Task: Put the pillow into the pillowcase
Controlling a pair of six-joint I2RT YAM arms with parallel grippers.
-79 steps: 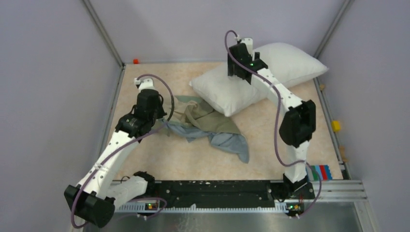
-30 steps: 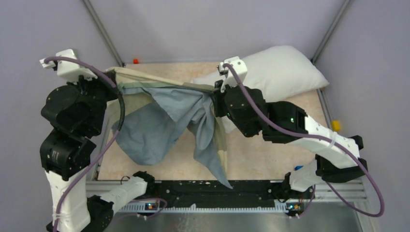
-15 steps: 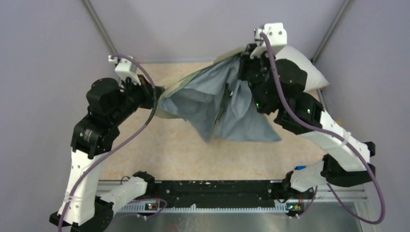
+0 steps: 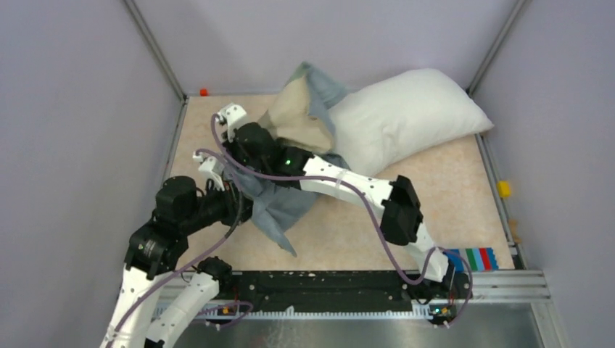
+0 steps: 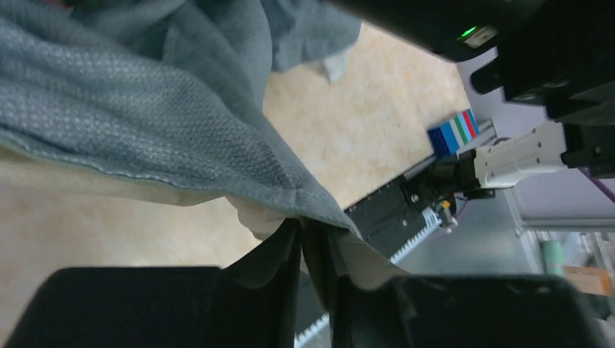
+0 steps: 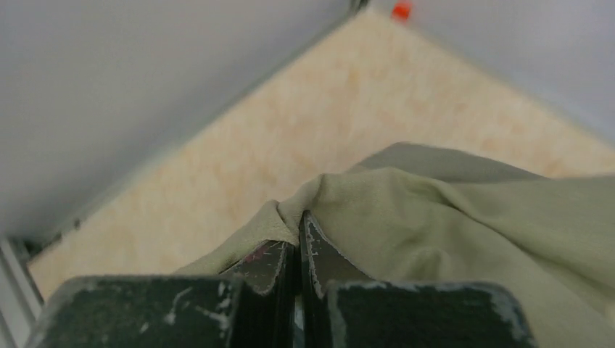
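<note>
At the left of the tabletop (image 4: 450,188): the left fingers (image 5: 303,239) are seen almost together, with a thin fold of the pillowcase (image 4: 279,206) pinched between them. Only a little cloth is caught.
Left-hand risk: so shallow a pinch could be lost if the cloth is pulled, and any mouth being held would then fall shut.
Right fingers (image 6: 298,230): these are pressed together on a greenish hem of the same cloth, set well over on the left side, close to the left fingers.
Crossed arm: the right arm (image 4: 341,181) is stretched over the bunched cloth. A snag, or a knock between the two arms, is judged possible when either is moved.
Pillowcase: it is heaped and twisted between the arms, with one part standing up against the left end of the pillow (image 4: 406,109). Which edge is the opening cannot be told.
Opening risk: if both holds are on one layer, or on a closed seam, no mouth will be formed and the pillow will be pressed against shut cloth.
Pillow: it lies at the far right of the tabletop, outside the cloth as far as can be seen, its left end touched by the heap.
Pillow risk: being plump and wider than the gathered cloth, it could be shoved toward the tabletop's edge rather than taken in.
</note>
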